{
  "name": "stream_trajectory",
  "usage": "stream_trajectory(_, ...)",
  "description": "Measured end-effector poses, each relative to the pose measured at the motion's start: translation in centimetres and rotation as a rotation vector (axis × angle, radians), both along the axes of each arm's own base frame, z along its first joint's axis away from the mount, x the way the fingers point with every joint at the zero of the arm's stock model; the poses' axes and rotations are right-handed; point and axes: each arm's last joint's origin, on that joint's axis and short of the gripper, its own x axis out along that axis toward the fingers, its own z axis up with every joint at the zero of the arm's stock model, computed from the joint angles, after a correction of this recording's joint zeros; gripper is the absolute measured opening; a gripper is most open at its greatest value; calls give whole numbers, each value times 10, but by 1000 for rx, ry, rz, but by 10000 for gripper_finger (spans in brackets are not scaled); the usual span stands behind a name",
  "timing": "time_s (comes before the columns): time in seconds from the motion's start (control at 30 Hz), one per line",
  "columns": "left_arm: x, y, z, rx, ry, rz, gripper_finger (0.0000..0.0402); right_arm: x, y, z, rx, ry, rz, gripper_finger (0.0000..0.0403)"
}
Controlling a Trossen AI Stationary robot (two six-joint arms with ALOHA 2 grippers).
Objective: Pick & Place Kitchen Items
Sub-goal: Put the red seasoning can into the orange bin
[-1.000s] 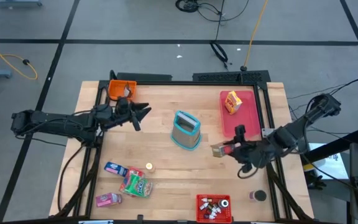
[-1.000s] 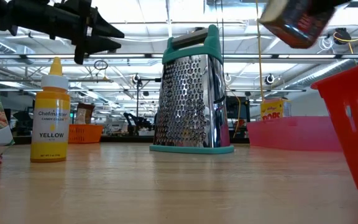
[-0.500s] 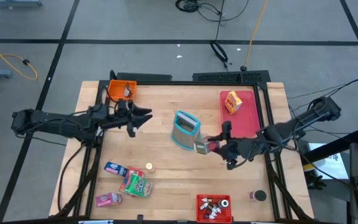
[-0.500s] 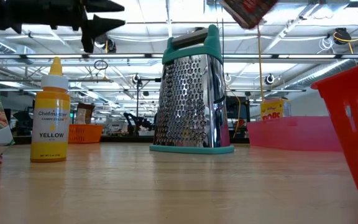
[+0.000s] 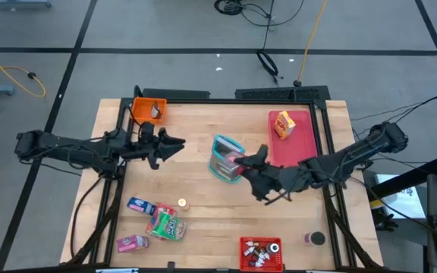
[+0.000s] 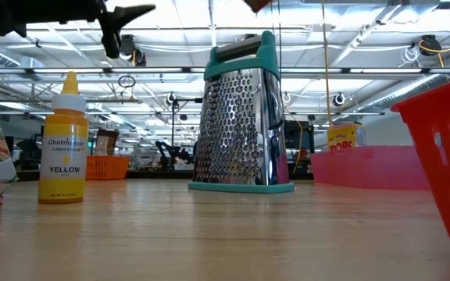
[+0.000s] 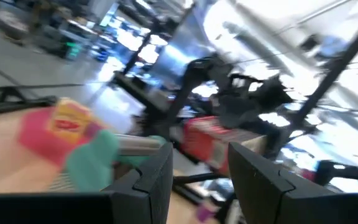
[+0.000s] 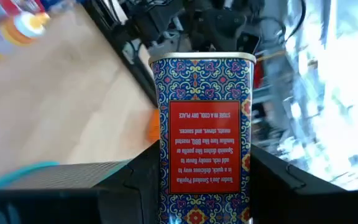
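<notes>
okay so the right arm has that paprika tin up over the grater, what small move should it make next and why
Probably keep carrying it across toward the left arm. The right gripper is shut on the paprika tin and hangs above the grater, so lowering here would likely hit it. The left gripper waits open, aimed that way, apart from the tin; a handover looks likely, though that is uncertain.

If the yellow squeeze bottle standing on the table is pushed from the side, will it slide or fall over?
The yellow squeeze bottle is tall and narrow with a pointed cap, standing upright on smooth wood, so a push high up would probably tip it; once down, its round body may roll. It looks like soft plastic, so it would likely give a little under a grip.
</notes>
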Motion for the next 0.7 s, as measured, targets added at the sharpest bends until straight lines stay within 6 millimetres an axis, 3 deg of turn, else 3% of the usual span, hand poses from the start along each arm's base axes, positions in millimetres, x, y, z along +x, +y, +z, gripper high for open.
stream_trajectory(0.2,-1,-6,5,-28,-49,-74,157,27,7,-19,-254,46,34,164)
stream_trajectory(0.4,2,-9,1,-104,-20,-112,157,43,12,-24,-507,38,-38,164)
stream_trajectory(0.7,15,-12,-8,-200,10,-191,157,49,8,-27,-608,64,-52,164)
